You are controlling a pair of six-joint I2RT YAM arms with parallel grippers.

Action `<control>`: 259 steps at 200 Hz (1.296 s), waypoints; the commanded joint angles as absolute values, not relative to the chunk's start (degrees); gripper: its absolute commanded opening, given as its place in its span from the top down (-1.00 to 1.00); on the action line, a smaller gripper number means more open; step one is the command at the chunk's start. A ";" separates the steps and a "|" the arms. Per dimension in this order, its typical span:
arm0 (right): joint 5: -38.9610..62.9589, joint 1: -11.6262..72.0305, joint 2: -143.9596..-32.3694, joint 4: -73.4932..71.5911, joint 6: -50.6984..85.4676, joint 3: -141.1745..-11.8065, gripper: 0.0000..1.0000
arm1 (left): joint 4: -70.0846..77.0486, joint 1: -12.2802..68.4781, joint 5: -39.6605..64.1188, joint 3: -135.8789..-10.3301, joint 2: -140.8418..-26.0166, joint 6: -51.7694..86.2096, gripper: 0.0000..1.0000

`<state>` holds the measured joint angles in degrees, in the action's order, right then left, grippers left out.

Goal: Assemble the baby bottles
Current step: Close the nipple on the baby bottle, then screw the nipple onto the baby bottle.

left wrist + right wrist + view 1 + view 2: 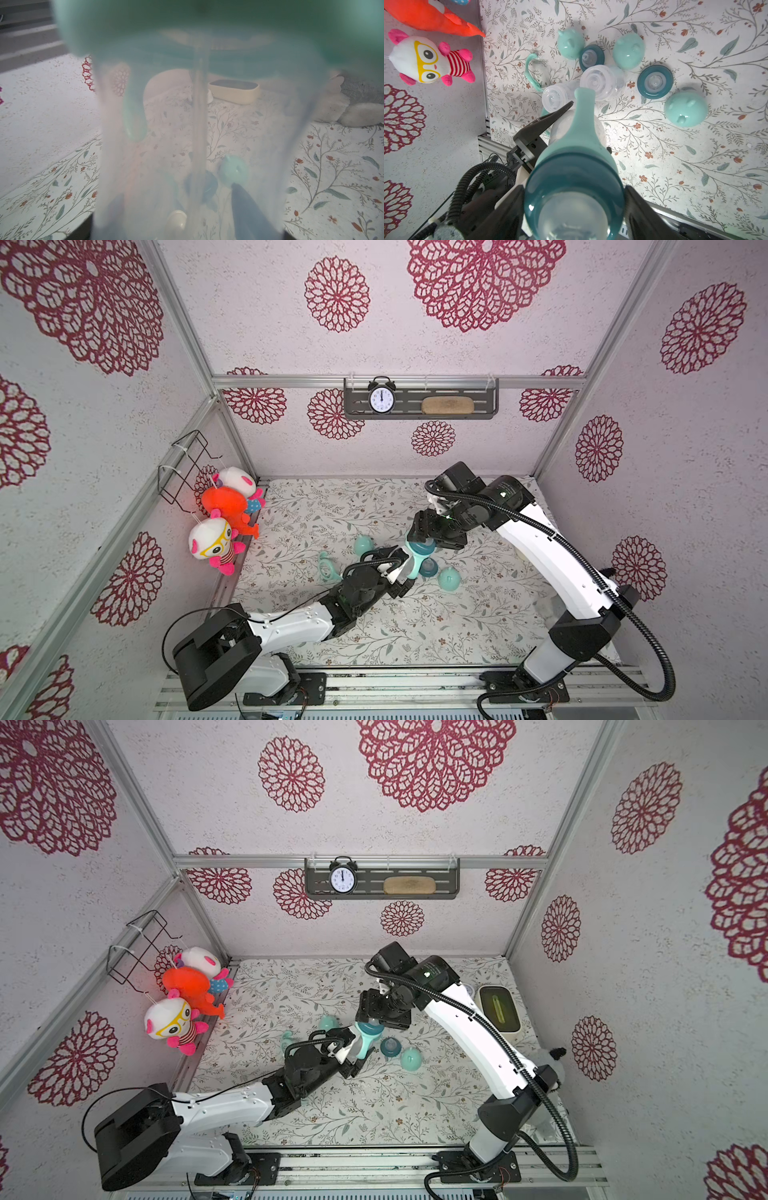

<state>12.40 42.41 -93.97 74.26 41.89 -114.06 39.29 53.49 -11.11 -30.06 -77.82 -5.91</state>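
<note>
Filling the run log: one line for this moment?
left fingers: shut on clear plastic bottle with mint handles | right fingers: flanking its dark teal collar, grip unclear

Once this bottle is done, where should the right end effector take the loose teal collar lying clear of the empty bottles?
Take the teal collar across its outer rim, coming straight down. It lies flat on the mat, nipple apparently up, so only the round rim offers opposite faces. Close on the sides away from the mint caps.

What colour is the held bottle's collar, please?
The bottle has a dark teal collar, clearest in the right wrist view.
</note>
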 commanded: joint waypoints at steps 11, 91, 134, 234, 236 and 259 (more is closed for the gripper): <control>12.74 42.57 -94.90 77.38 41.42 -117.82 -0.61 | 46.87 54.23 -10.06 -31.29 -77.34 -7.10 1.00; 12.30 42.54 -94.18 78.36 35.20 -121.22 -0.87 | 46.14 51.34 -4.70 -30.83 -77.43 -4.55 1.00; 10.81 42.70 -91.38 78.54 29.55 -120.98 -0.98 | 45.93 48.66 0.94 -30.61 -76.86 -2.68 1.00; 15.28 43.06 -82.85 73.54 9.26 -113.43 -0.97 | 40.25 42.55 19.39 -29.52 -71.86 3.93 1.00; 15.29 43.13 -82.81 73.45 8.93 -113.28 -0.97 | 40.08 42.48 19.55 -29.51 -71.82 4.01 1.00; 13.31 43.36 -81.70 72.20 6.64 -111.05 -0.93 | 39.10 42.34 20.71 -28.72 -71.12 5.26 1.00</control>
<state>13.74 42.87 -82.87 74.85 12.16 -113.10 39.44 42.92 16.19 -29.87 -72.77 3.11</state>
